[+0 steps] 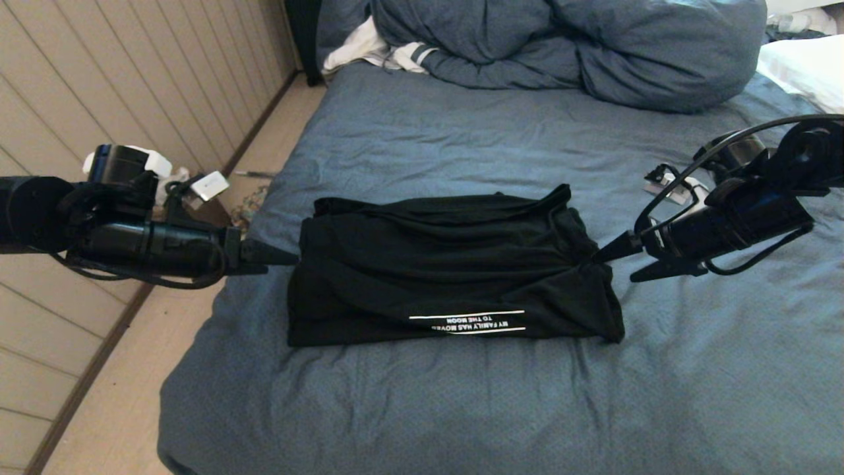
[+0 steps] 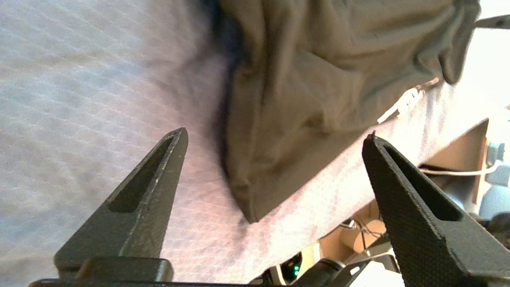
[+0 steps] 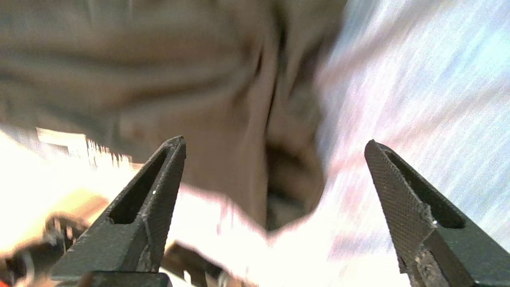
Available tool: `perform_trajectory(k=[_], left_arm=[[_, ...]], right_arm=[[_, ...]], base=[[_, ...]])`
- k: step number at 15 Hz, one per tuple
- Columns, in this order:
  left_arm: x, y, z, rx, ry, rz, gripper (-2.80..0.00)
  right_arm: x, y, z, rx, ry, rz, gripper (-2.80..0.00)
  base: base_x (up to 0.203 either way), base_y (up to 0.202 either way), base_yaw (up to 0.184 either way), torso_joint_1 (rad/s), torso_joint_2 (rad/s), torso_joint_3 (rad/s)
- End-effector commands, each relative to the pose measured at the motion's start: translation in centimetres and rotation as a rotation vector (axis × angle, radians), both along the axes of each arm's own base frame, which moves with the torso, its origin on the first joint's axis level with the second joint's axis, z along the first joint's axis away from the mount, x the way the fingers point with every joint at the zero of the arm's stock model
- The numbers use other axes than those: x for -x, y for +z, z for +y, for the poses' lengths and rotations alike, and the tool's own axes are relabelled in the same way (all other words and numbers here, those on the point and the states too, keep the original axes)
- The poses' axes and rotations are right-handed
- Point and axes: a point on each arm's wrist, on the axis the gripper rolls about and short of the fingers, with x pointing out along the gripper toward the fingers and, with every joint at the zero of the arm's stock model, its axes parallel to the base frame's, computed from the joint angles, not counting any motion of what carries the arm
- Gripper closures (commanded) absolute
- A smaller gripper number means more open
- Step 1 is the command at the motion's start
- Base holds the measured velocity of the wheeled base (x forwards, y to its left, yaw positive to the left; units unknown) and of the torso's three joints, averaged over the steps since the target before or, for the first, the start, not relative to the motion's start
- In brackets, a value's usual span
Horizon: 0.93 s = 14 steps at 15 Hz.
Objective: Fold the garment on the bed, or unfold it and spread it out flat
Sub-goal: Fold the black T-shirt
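The garment (image 1: 448, 277), a black T-shirt, lies folded into a wide band on the bed (image 1: 461, 409), with a strip of white lettering (image 1: 468, 322) along its near edge. My left gripper (image 1: 283, 258) points at the shirt's left end, just off the cloth. It is open and empty, with the garment's corner (image 2: 318, 71) ahead of the left gripper (image 2: 275, 132). My right gripper (image 1: 616, 267) is at the shirt's right end. Also open, the right gripper (image 3: 275, 139) holds nothing, and the garment (image 3: 159, 79) lies on the sheet beyond its tips.
A bulky blue duvet (image 1: 560, 46) is heaped at the head of the bed, with a white stripe-cuffed cloth (image 1: 369, 49) beside it and a white pillow (image 1: 804, 66) at the far right. A panelled wall (image 1: 99, 79) and a strip of floor (image 1: 132, 396) run along the bed's left edge.
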Motion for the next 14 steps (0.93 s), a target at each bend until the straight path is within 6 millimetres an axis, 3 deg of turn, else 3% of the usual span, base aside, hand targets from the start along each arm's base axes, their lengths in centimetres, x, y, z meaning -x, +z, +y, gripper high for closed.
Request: perform_trajectory(k=[1,3,10,14], left_arm=[[0.2,-0.8,0.0,0.014,-0.011,0.0,-2.8],[-0.5,-1.5,-0.1,0.024,-0.02,-0.023,-2.8],[-3.6,-4.4,-0.2,0.026,-0.02,-0.04,-2.8],[-4.1,-4.9,-0.3,0.037,-0.03,-0.032,-2.8]], right_arm=[[1.8,-0.1,0.2,-0.007,0.024,0.021,-2.8],[2.1,-1.1,0.2,-0.01,0.057,0.026,-2.8],[0.0,-4.4,0.3,0.011,0.112,-0.007,-2.8],[-0.8,-5.8,0.6,0.006,0.151,0.016,-2.8]], base=[[0.0,0.0,0.0,0.0,0.0,0.0],[0.0,0.0,0.0,0.0,0.0,0.0],[0.0,0.0,0.0,0.0,0.0,0.0],[0.0,0.0,0.0,0.0,0.0,0.0]])
